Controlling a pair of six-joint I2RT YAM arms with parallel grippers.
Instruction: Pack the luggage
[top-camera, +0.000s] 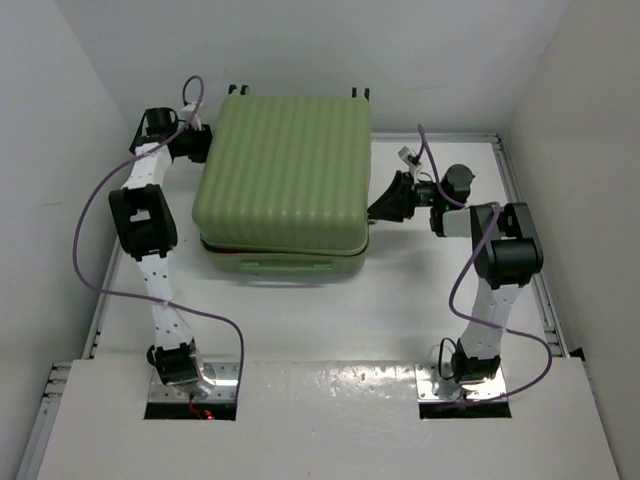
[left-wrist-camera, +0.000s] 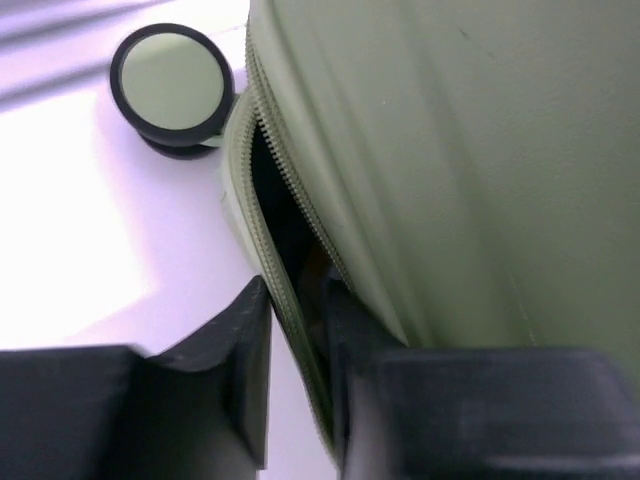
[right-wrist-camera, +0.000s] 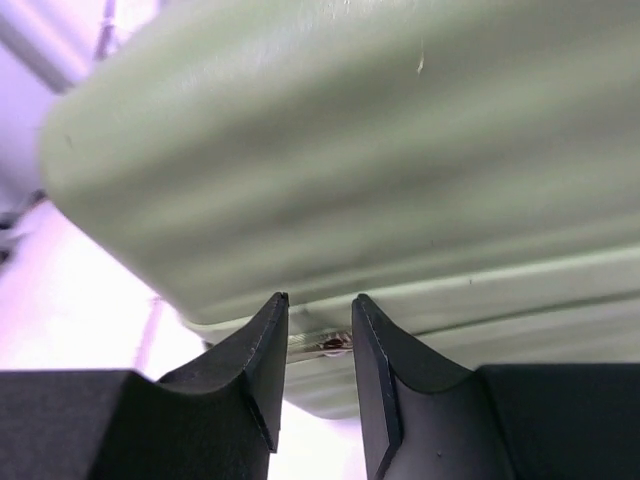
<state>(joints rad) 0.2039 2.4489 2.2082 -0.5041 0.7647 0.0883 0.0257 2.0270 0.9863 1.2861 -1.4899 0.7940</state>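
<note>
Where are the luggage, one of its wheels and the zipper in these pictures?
luggage (top-camera: 285, 165): top external view, middle of the ribbed green lid.
wheel (left-wrist-camera: 172, 85): left wrist view, its flat round face.
zipper (left-wrist-camera: 300, 205): left wrist view, teeth along the open gap.

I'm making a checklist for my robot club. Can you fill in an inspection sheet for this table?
Surface: white table, bare around the case.
Job's things: green suitcase lies flat with its lid down. Its zip gapes open on the left side, near a black wheel.
Clutter: nothing seen.
Grippers: the left gripper straddles the lower zip edge, but I cannot tell if it is pinching. The right gripper has its fingers apart at the right-side seam, with a small metal bit beyond them, too blurred to name.
Cables: a purple cable loops along the left arm and another along the right arm, both off the case.
Surroundings: white walls on three sides.
</note>
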